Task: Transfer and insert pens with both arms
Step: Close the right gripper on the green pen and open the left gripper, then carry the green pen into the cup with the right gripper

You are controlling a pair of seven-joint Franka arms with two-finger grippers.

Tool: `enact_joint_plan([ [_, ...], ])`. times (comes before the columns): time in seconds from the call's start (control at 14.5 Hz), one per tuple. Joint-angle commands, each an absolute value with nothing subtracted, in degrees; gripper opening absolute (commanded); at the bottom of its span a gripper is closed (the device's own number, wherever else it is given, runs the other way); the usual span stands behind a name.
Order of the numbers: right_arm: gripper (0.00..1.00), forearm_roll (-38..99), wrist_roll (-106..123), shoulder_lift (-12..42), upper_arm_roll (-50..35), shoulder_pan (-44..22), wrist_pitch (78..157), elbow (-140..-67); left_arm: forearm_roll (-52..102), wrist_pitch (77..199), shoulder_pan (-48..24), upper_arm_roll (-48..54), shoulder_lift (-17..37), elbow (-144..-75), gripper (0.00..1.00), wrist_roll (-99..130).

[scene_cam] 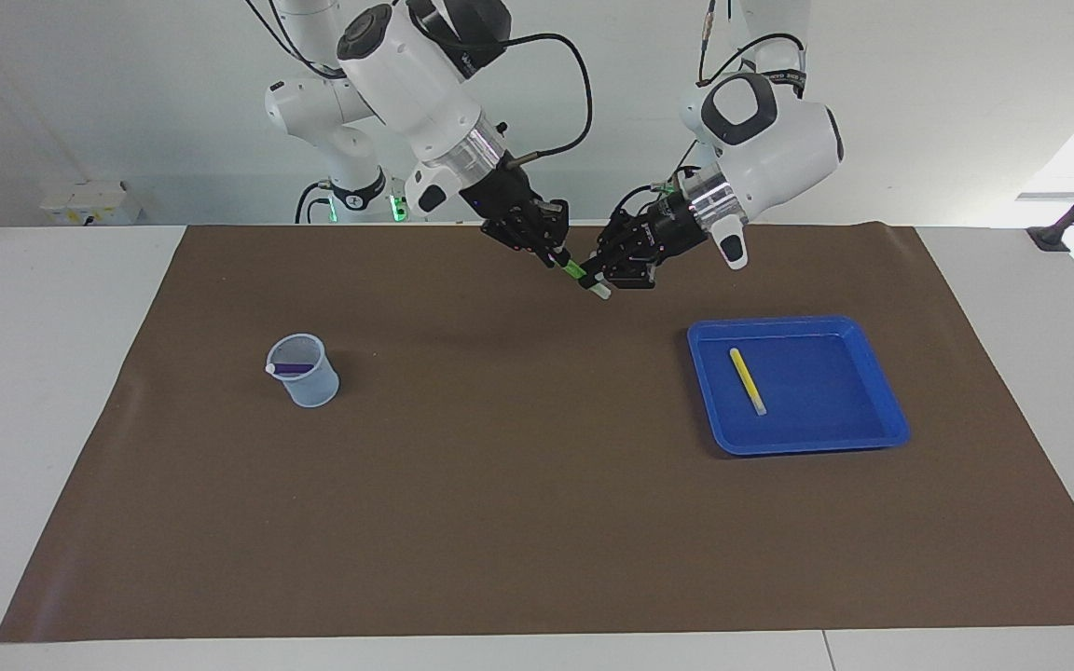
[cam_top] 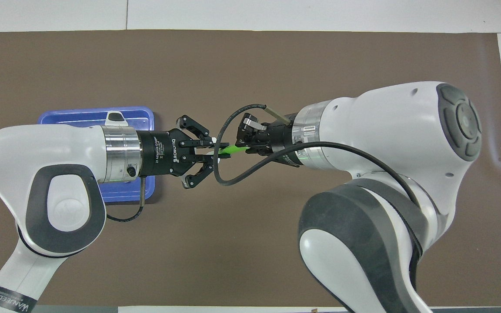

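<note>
A green pen (scene_cam: 576,272) (cam_top: 232,150) hangs slantwise in the air over the brown mat, gripped from both ends. My left gripper (scene_cam: 604,276) (cam_top: 215,152) is shut on its lower, pale-tipped end. My right gripper (scene_cam: 556,257) (cam_top: 244,147) is shut on its upper end. A yellow pen (scene_cam: 747,380) lies in the blue tray (scene_cam: 798,445) toward the left arm's end of the table. A purple pen (scene_cam: 292,369) rests in the clear cup (scene_cam: 311,384) toward the right arm's end. In the overhead view my arms hide the cup and the yellow pen.
A brown mat (scene_cam: 518,522) covers most of the white table. In the overhead view only part of the blue tray (cam_top: 81,117) shows from under my left arm. A slimmer white arm (scene_cam: 337,158) with a green light stands past the table's edge at the robots' end.
</note>
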State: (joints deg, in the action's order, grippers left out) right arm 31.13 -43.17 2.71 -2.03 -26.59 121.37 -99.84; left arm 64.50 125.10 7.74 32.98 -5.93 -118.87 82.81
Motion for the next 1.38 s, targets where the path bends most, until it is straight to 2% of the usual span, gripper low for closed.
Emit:
enact_joint_plan([
  [0.0,0.00,30.06,-41.49,2.02,-2.37,-25.67,120.15,-100.64,66.09,125.77,7.65,32.61,-8.35,-120.67,0.00,83.23],
  [0.14,0.00,30.06,-39.82,2.02,-2.29,-25.31,119.27,-100.46,66.09,125.77,7.65,32.52,-8.44,-120.50,0.00,83.58],
  [0.21,0.00,29.97,-39.21,2.02,-2.29,-24.88,118.57,-100.28,66.01,125.86,7.47,32.43,-8.70,-120.41,0.92,83.24],
  [0.28,0.00,29.97,-38.07,1.67,-2.29,-24.18,117.43,-100.28,66.01,125.86,7.56,32.43,-8.70,-120.50,1.00,83.32],
  [0.48,0.00,29.97,-29.14,0.09,-1.67,-19.54,109.03,-99.67,66.01,125.86,7.73,32.34,-8.70,-120.41,1.00,83.23],
  [0.69,0.00,29.45,-9.39,0.35,-1.49,-7.34,95.14,-95.29,65.57,125.86,8.17,32.26,-8.70,-120.58,1.00,82.27],
  [0.89,0.00,24.72,12.67,0.53,-1.58,2.70,87.64,-94.48,64.43,125.77,10.19,32.17,-8.70,-120.59,1.00,81.22],
  [1.03,0.00,18.93,27.18,0.18,-1.58,5.09,87.71,-95.35,60.22,125.07,11.42,32.25,-8.70,-120.67,1.00,73.96],
  [1.31,0.00,8.27,48.93,-1.40,-1.50,6.32,93.33,-99.83,49.70,124.54,13.01,32.26,-8.53,-120.76,1.00,60.75],
])
